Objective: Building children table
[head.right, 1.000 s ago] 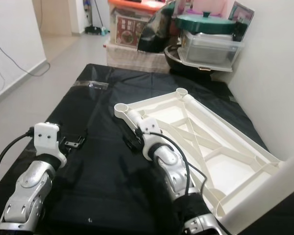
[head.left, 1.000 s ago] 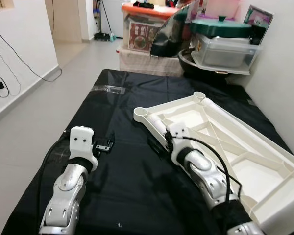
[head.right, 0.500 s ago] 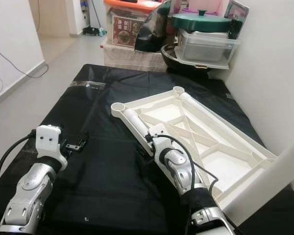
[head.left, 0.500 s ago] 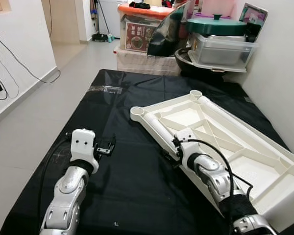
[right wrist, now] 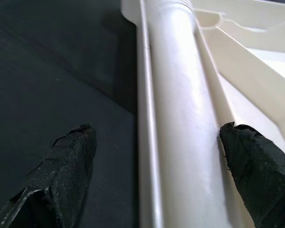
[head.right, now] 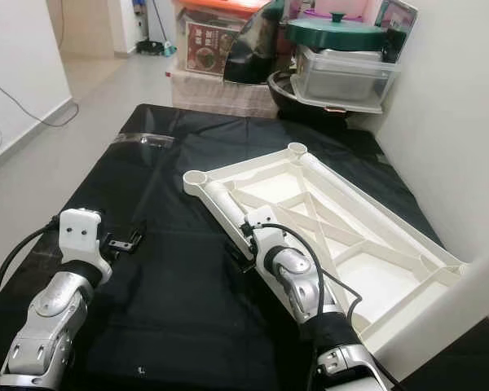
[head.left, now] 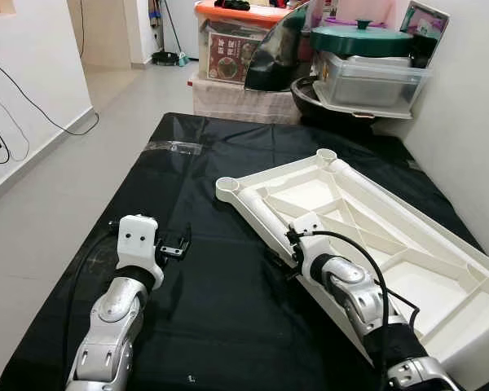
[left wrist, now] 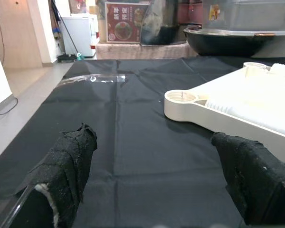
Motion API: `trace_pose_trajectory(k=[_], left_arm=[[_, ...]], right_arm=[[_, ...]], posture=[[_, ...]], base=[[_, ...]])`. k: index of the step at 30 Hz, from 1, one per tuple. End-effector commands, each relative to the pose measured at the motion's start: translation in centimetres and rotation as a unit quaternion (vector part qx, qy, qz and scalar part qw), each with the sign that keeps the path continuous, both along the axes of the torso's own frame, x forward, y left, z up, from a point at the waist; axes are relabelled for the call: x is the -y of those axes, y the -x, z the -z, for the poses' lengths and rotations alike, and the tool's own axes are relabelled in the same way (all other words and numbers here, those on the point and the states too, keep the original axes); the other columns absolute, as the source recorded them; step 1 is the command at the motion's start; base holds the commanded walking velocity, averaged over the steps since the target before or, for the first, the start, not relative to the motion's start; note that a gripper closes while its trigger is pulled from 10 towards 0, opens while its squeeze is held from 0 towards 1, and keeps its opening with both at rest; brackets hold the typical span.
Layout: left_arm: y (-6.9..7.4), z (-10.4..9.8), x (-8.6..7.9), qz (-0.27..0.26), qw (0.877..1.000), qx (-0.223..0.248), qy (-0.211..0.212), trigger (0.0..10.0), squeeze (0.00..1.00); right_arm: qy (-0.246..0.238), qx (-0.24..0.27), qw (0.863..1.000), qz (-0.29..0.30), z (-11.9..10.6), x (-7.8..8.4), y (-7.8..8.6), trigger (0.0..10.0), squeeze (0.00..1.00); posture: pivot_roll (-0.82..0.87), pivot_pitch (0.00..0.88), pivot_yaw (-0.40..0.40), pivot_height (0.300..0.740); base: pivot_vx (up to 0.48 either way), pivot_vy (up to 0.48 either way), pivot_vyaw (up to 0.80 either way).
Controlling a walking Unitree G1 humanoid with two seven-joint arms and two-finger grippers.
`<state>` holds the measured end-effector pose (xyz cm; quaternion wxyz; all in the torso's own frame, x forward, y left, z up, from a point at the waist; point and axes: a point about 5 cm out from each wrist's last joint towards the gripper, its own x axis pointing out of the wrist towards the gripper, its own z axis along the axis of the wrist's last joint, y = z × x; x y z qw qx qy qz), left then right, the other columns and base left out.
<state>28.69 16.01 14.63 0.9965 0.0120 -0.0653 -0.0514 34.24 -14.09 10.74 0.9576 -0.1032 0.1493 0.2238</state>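
I see the upturned tabletop [head.left: 367,228] lying on the table sheet [head.left: 204,204], to my right. My right tool [head.left: 279,259] straddles its near edge rail; my left tool [head.left: 173,243] hovers over the sheet, well apart (storage boxes [head.left: 367,73] behind).

glossy plastic tabletop [head.left: 367,220], black sheet [head.left: 187,187]

A black sheet [head.left: 204,269] covers the table [head.left: 73,155] — wrinkled and glossy. On it, toward its right edge, a white tabletop [head.left: 375,236] lies upside down, ribs up, with round sockets at its far corners. A strip of clear tape [head.left: 175,147] lies near the sheet's far left corner.
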Motion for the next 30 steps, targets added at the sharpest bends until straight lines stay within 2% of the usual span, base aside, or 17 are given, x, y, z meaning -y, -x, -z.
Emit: trace_pose_trajectory(k=[1, 4, 6, 11, 15, 19, 22, 26, 27, 29, 30], left_arm=[[-0.1, 0.4, 0.0, -0.001, 1.000, -0.007, -0.006, 10.0, 0.00], [-0.2, 0.5, 0.2, 0.002, 1.000, -0.008, -0.005, 10.0, 0.00], [-0.3, 0.5, 0.4, 0.006, 1.000, -0.008, -0.004, 10.0, 0.00], [-0.3, 0.5, 0.4, 0.007, 1.000, -0.008, -0.004, 10.0, 0.00], [-0.4, 0.7, 0.4, 0.009, 1.000, -0.010, -0.007, 10.0, 0.00], [-0.7, 0.5, 0.4, 0.012, 1.000, -0.007, -0.008, 10.0, 0.00], [-0.7, 0.5, 0.4, 0.012, 1.000, -0.007, -0.008, 10.0, 0.00], [-0.6, 0.7, 0.7, 0.017, 1.000, -0.008, -0.007, 10.0, 0.00], [-0.6, 0.7, 0.8, 0.018, 1.000, -0.008, -0.007, 10.0, 0.00], [-0.6, 0.7, 0.8, 0.018, 1.000, -0.008, -0.007, 10.0, 0.00], [-0.6, 0.8, 0.8, 0.018, 1.000, -0.009, -0.008, 10.0, 0.00]], right_arm=[[-0.014, 0.023, 1.000, -0.002, -0.6, -0.2, 0.1, 10.0, 0.00], [-0.012, 0.019, 1.000, -0.017, -0.2, -0.5, 0.6, 10.0, 0.00], [-0.009, -0.002, 0.999, -0.033, 0.7, -0.7, 1.4, 10.0, 0.00], [-0.004, -0.021, 0.999, -0.041, 1.4, -0.8, 1.9, 10.0, 0.00], [0.020, -0.056, 0.998, -0.004, 2.7, 0.1, 1.7, 10.0, 0.00], [0.004, -0.046, 0.998, 0.034, 2.4, 0.9, 1.0, 10.0, 0.00], [0.004, -0.049, 0.998, 0.036, 2.3, 1.0, 0.9, 10.0, 0.00], [0.002, -0.082, 0.997, 0.012, 3.1, 0.7, 1.4, 10.0, 0.00], [-0.004, -0.103, 0.995, -0.011, 3.4, 0.5, 1.8, 5.2, 0.00], [-0.004, -0.103, 0.995, -0.011, 3.4, 0.5, 1.8, 5.2, 0.00], [0.007, -0.126, 0.992, -0.031, 4.0, 0.7, 2.0, 0.0, 0.00]], posture=[[0.08, 0.000, -0.102, 0.740], [0.08, 0.000, -0.099, 0.740], [0.08, 0.000, -0.098, 0.740], [0.08, 0.000, -0.098, 0.740], [0.08, 0.000, -0.096, 0.740], [0.08, 0.000, -0.096, 0.740], [0.07, 0.000, -0.097, 0.740], [0.08, 0.000, -0.102, 0.740], [0.08, 0.000, -0.103, 0.740], [0.08, 0.000, -0.103, 0.740], [0.08, 0.000, -0.106, 0.740]], base=[[0.000, 0.000, 0.00], [0.000, 0.000, 0.00], [0.000, 0.000, 0.00], [0.000, 0.000, 0.00], [0.000, 0.000, 0.00], [0.000, 0.000, 0.00], [0.000, 0.000, 0.00], [0.000, 0.000, 0.00], [0.000, 0.000, 0.00], [0.000, 0.000, 0.00], [0.000, 0.000, 0.00]])
